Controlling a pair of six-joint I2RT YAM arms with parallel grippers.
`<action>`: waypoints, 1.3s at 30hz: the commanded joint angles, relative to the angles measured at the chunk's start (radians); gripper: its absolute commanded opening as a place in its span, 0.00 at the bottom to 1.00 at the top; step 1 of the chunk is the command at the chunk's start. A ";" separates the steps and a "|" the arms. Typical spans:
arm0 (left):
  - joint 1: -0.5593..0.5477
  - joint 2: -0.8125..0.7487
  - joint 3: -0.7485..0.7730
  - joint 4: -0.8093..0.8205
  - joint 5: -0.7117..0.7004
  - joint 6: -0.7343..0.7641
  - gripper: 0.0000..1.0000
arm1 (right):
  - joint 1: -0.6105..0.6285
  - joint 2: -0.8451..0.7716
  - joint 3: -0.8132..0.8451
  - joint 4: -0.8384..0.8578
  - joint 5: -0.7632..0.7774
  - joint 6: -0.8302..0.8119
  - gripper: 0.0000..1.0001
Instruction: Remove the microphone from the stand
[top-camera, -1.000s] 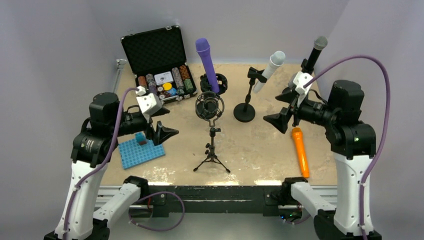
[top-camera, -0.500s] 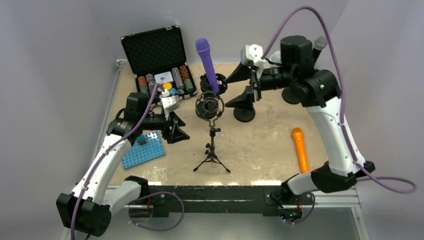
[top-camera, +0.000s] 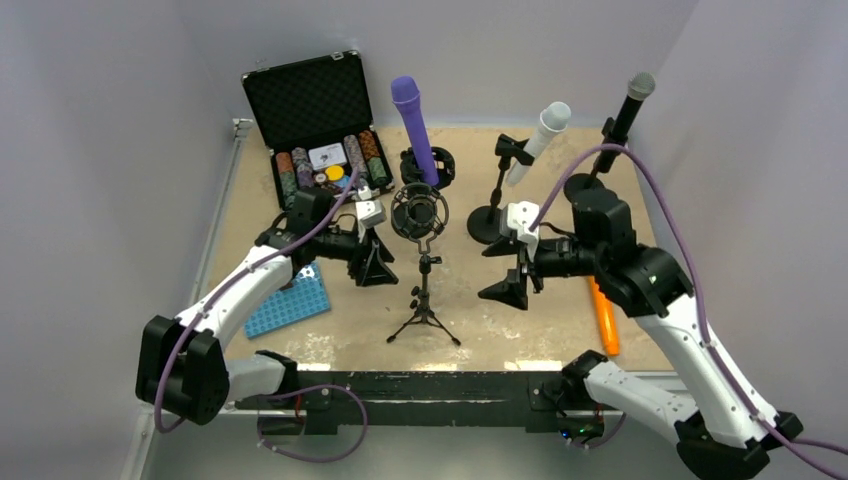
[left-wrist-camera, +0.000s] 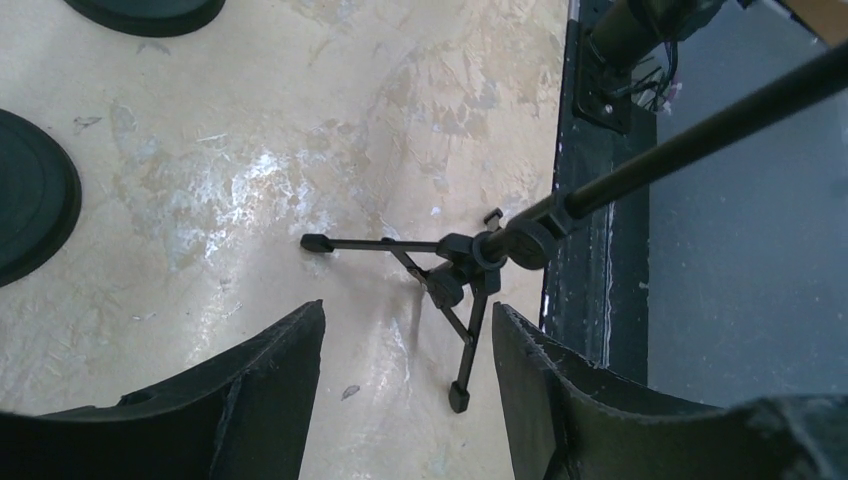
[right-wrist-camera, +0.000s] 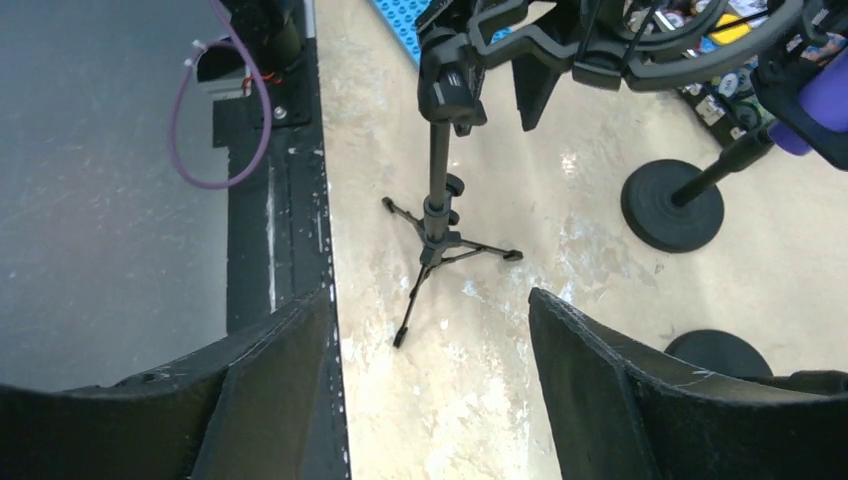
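Item 1. Ring cradle: black, empty, atop the tripod stand (top-camera: 424, 300) at table centre. In the right wrist view the cradle is cut off at the top edge.
Item 2. Left gripper (top-camera: 375, 262): fingers spread, nothing between them, just left of the stand's pole.
Item 3. Right gripper (top-camera: 490, 271): fingers spread wide, empty, right of the stand and apart from it.
Item 4. Orange microphone (top-camera: 601, 305): lying flat, its upper end covered by the right arm.
Item 5. Grey-headed microphone (top-camera: 630, 105): on a stand at far right, base hidden behind the arm.
Item 6. Blue studded plate (top-camera: 290, 305): partly under the left arm.
Item 7. Table (top-camera: 500, 335): sandy, scuffed with pale patches, black rail along the near edge.
Item 8. Walls: plain pale lavender-grey on three sides.
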 joint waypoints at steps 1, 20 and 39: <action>-0.001 0.022 0.007 0.172 0.054 -0.134 0.66 | 0.004 -0.066 -0.175 0.265 0.047 0.142 0.74; 0.040 -0.226 0.211 -0.620 -0.264 0.206 0.71 | 0.154 -0.025 -0.702 1.272 0.168 0.576 0.71; 0.040 -0.227 0.250 -0.686 -0.293 0.256 0.71 | 0.222 0.125 -0.623 1.389 0.071 0.575 0.27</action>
